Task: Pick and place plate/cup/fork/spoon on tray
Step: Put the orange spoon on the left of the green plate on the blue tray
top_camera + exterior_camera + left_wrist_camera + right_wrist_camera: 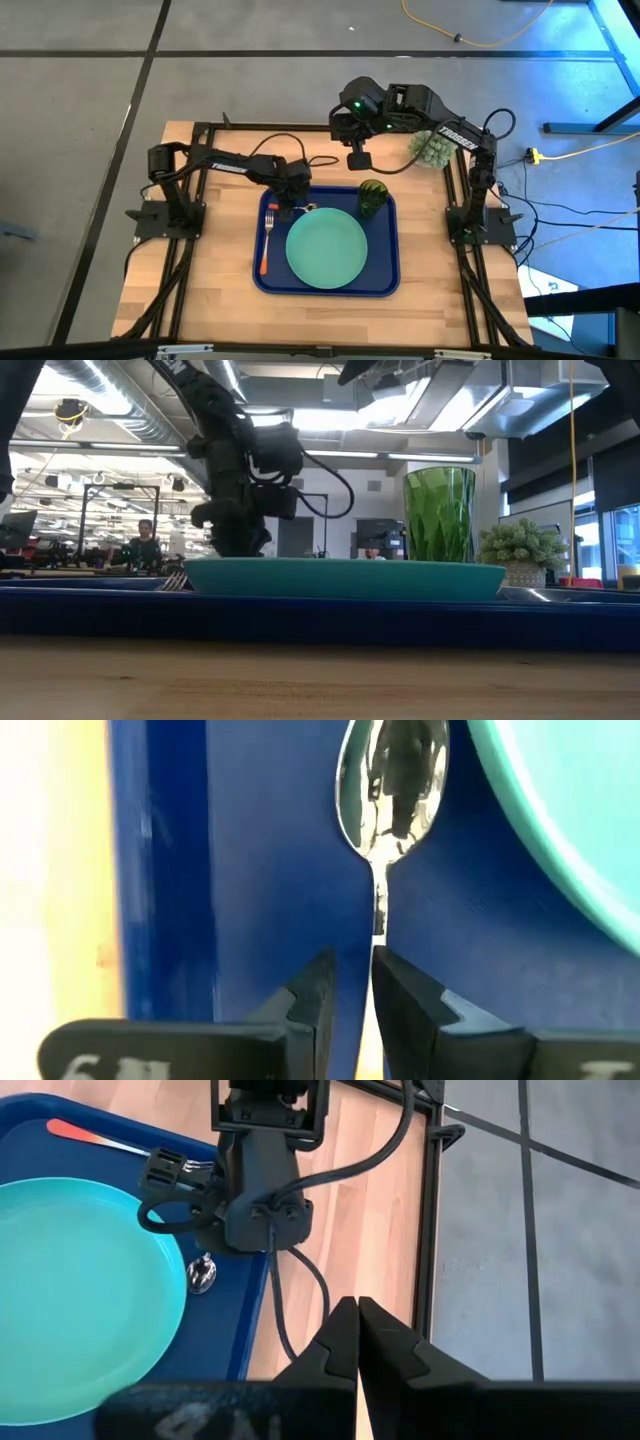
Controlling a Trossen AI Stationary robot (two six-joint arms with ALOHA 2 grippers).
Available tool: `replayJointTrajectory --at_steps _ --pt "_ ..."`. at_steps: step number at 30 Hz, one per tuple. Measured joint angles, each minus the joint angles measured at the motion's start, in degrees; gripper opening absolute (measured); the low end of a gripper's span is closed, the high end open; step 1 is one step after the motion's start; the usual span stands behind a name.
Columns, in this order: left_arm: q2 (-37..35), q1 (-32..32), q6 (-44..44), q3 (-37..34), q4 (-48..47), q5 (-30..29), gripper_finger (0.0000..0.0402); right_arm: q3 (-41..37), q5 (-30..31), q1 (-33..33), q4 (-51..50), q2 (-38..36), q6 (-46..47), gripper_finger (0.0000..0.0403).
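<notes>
Left gripper (pixel 348 982): down over the tray's back-left corner, fingers a narrow gap apart on either side of the spoon's stem – whether they touch it, I cannot tell.
Spoon (pixel 392 782): lying on the tray floor, bowl up, just beside the plate's rim.
Right gripper (pixel 356 1332): fingers pressed together, holding nothing, raised over the back of the table.
Plate (pixel 326 249): flat in the middle of the tray.
Fork (pixel 267 240): along the tray's left side, orange handle toward the front.
Cup (pixel 372 195): upright in the tray's back-right corner – close to the plate.
Tray (pixel 390 282): dark blue, on the wooden table (pixel 220 300).
</notes>
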Motion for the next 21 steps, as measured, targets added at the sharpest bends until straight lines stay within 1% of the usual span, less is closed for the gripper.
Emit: replayJointTrajectory --at_steps 9,11,15,21 --pt "0.35 0.46 -0.7 0.04 -0.23 0.2 0.0063 0.0 0.0 0.0 -0.25 0.0 -0.01 0.0005" --pt "0.07 1.07 -1.66 0.02 -0.46 0.78 0.0063 0.0 0.0 0.0 -0.29 0.0 -0.02 0.0005" --pt "-1.63 2.23 -2.79 -0.02 -0.56 4.11 0.0063 0.0 0.0 0.0 -0.31 0.0 -0.02 0.0005" --pt "-2.04 2.21 -1.77 -0.02 -0.72 4.54 0.0063 -0.02 0.0 0.0 -0.39 0.0 0.0 0.0005"
